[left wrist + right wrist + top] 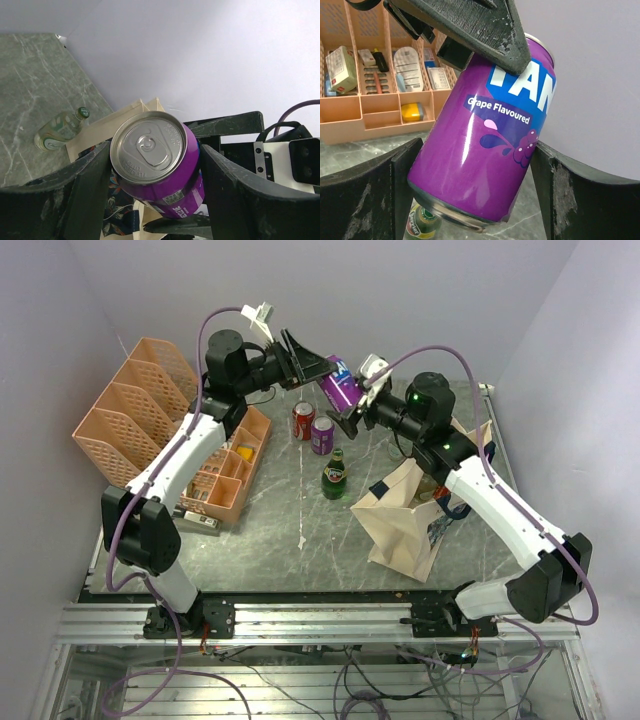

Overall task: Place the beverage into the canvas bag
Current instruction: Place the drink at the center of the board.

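Note:
A purple grape-flavoured can (341,389) hangs in the air above the back of the table, tilted, between both grippers. My left gripper (318,370) is shut on its top end; in the left wrist view the can (159,170) sits between both fingers (85,190). My right gripper (353,406) is shut on the lower body; in the right wrist view the can (480,135) touches both fingers (402,172). The cream canvas bag (405,520) stands open at the right, under the right arm, and its rim shows in the left wrist view (125,117).
A green glass bottle (334,475), a red can (303,421) and a second purple can (322,435) stand mid-table. Orange file trays (130,405) and an orange organizer (235,475) with small items sit on the left. Walls close off the back.

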Robot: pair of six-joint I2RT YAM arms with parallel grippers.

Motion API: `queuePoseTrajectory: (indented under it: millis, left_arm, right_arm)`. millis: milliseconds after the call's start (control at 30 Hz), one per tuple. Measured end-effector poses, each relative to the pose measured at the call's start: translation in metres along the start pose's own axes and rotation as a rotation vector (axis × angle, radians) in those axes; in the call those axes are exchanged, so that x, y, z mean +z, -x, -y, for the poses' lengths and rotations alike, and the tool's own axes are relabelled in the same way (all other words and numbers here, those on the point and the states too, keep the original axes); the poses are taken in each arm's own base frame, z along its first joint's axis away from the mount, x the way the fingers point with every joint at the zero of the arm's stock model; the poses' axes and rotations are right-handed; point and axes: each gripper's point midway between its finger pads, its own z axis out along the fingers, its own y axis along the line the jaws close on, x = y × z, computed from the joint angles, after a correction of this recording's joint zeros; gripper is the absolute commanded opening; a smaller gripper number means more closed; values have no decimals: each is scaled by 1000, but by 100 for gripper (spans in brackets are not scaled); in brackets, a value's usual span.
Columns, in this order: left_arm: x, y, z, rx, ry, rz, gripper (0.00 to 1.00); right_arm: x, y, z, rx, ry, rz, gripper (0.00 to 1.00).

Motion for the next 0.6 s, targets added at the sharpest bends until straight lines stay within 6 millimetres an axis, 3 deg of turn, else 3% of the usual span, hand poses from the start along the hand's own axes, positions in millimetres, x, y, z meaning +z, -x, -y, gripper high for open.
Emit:
queuePoseTrajectory:
  millis: [200,600]
  left_arm:
    - [-4,4,1,42,5,7,7]
    - [-25,23,24,276,20,23,7]
  right_arm:
    - [3,-9,-6,16,20,-25,100]
    - [-2,-30,-5,27,-1,-117,100]
